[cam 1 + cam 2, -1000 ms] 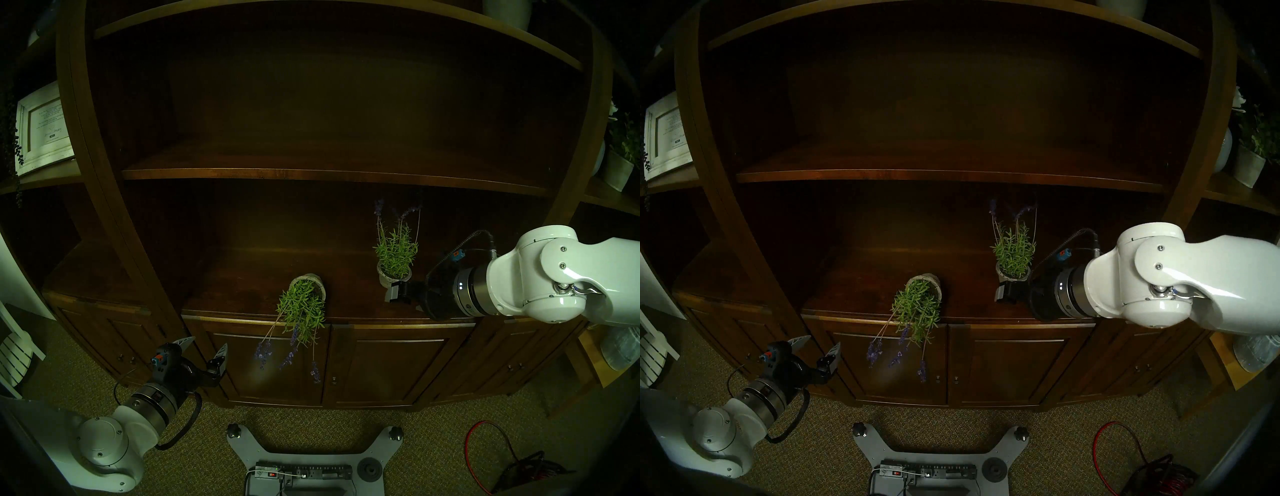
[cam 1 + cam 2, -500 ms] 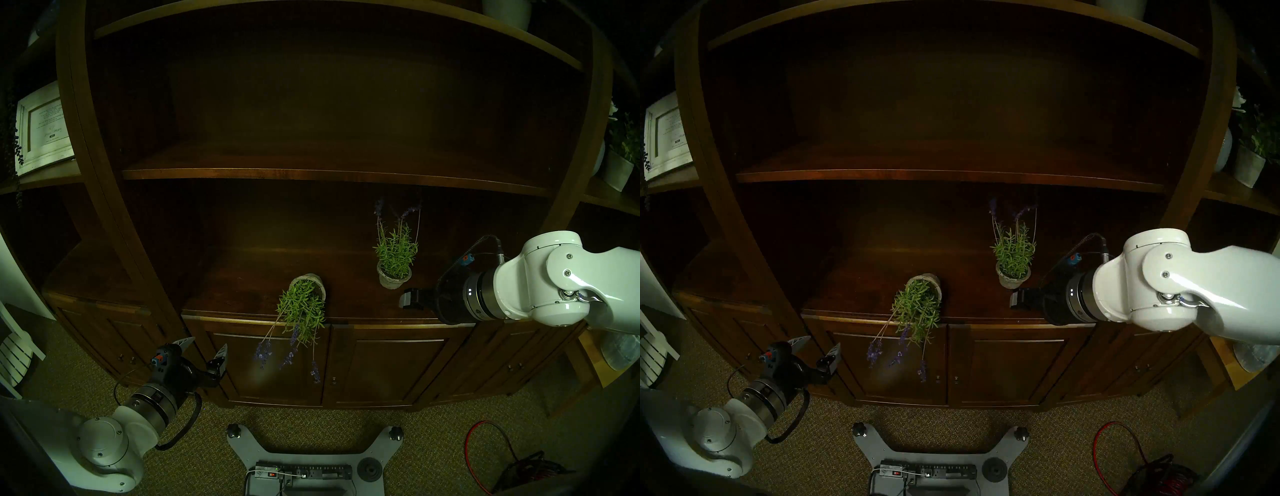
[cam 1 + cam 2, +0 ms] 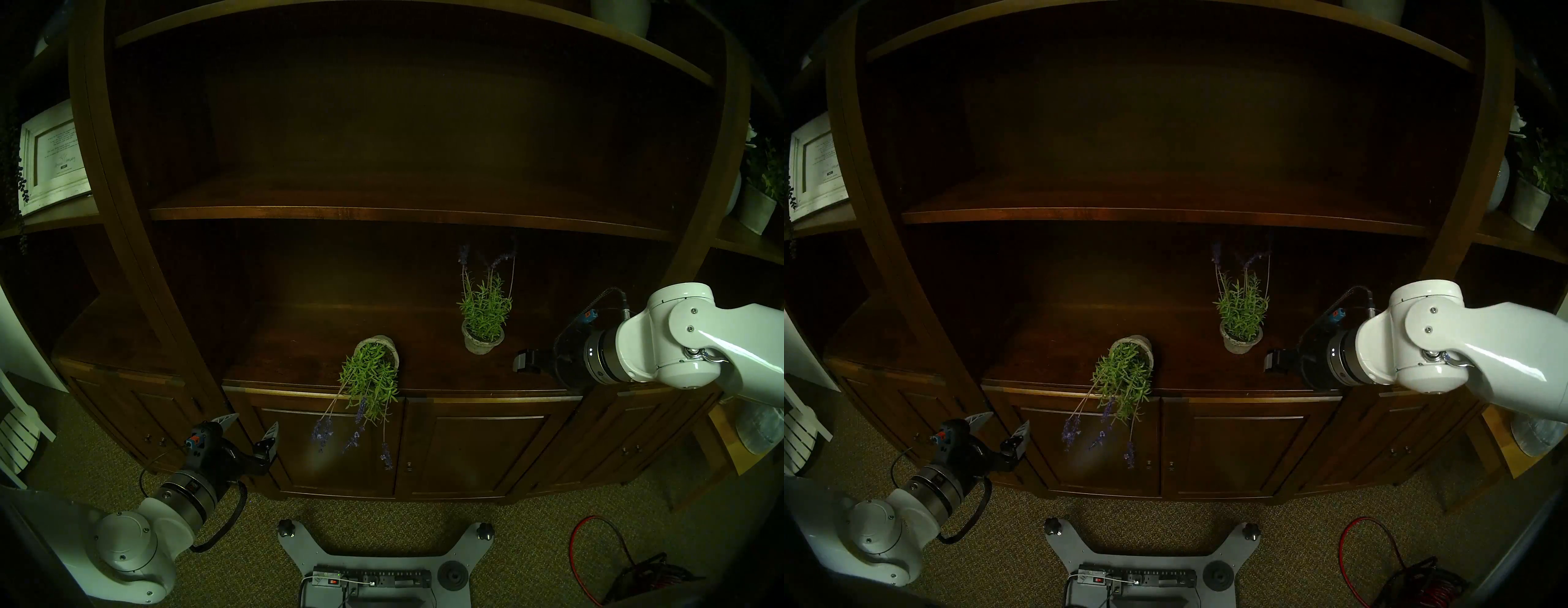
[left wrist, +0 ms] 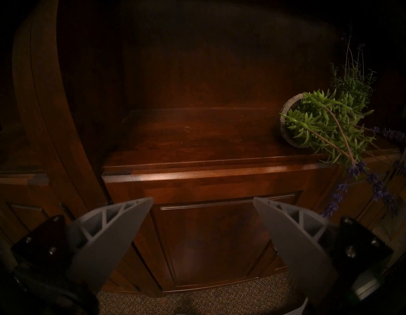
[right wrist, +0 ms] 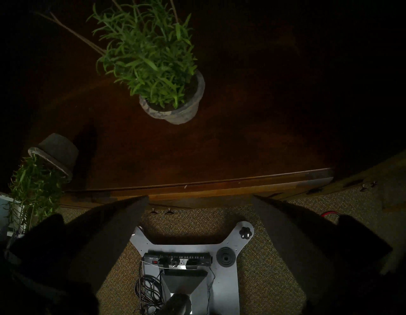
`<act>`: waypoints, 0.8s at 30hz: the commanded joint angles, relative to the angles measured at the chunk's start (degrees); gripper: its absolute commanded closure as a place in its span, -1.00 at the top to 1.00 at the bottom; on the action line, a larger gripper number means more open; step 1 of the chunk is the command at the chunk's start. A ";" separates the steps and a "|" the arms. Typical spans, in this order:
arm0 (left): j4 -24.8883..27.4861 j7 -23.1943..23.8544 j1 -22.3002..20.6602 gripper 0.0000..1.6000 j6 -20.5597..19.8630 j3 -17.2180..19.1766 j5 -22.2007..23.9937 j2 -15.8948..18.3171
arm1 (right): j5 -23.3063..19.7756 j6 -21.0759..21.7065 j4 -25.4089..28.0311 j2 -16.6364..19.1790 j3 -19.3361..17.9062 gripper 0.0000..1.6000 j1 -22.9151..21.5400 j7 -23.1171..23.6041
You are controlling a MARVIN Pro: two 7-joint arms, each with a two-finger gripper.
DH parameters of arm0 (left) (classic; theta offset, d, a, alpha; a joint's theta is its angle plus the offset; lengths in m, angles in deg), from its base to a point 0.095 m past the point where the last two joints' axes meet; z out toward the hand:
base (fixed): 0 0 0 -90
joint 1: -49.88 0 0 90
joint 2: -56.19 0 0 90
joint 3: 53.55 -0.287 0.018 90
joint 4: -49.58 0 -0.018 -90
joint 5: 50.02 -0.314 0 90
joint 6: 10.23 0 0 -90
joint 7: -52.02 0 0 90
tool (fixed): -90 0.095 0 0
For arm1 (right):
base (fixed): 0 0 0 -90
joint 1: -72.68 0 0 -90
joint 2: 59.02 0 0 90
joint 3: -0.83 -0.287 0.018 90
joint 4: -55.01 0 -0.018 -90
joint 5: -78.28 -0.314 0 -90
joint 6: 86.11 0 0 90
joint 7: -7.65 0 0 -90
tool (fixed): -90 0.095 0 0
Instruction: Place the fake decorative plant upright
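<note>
Tipped plant: lies on its side at the front edge of the cabinet top, pot mouth facing forward, foliage and purple flower stems hanging over the edge in front of the cabinet doors.
Upright plant: stands on its base further back and to the right, apart from the tipped one.
Left gripper: fingers spread wide and empty, low in front of the cabinet doors, left of the hanging flowers.
Right gripper: fingers apart with nothing between them, above the cabinet top just right of the upright plant, clear of its pot.
Risk, roll-off: the tipped pot rests close to the edge with its weight leaning outward; a nudge from either gripper could likely send it to the floor.
Risk, poor grasp: closing on the soft stems instead of the pot would probably let the pot sag or slip.
Risk, collateral: a right-arm sweep toward the tipped pot could knock over the upright plant standing between them.
Risk, lighting: the scene is dim, so the pot's rim is hard to judge.
</note>
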 commanded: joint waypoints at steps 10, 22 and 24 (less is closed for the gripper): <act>0.38 0.03 -0.55 1.00 0.20 0.51 -0.11 -0.04 | 3.09 4.02 -0.13 0.52 -0.22 1.00 -2.42 8.83; 0.36 0.04 -0.55 1.00 0.16 0.47 -0.11 -0.04 | 5.95 8.04 4.17 0.54 1.39 1.00 -2.04 15.32; 0.37 0.04 -0.56 1.00 0.15 0.47 -0.11 -0.04 | 6.62 8.56 4.56 0.54 1.62 1.00 -2.14 16.10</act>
